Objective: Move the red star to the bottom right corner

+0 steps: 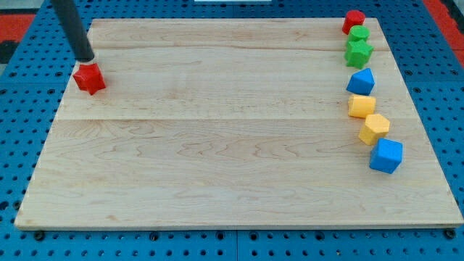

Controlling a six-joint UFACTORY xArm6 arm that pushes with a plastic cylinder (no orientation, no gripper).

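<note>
The red star [89,77] lies near the board's upper left edge. My tip [85,57] stands just above the star toward the view's top, close to it or touching its upper edge. The rod rises from there to the view's top left. The wooden board [217,145] fills most of the view; its bottom right corner [453,217] is far from the star.
A column of blocks runs down the board's right side: a red block [354,21], a green block [358,34], a green star [358,52], a blue block [361,81], two yellow blocks [362,106] [375,127], and a blue cube [386,155].
</note>
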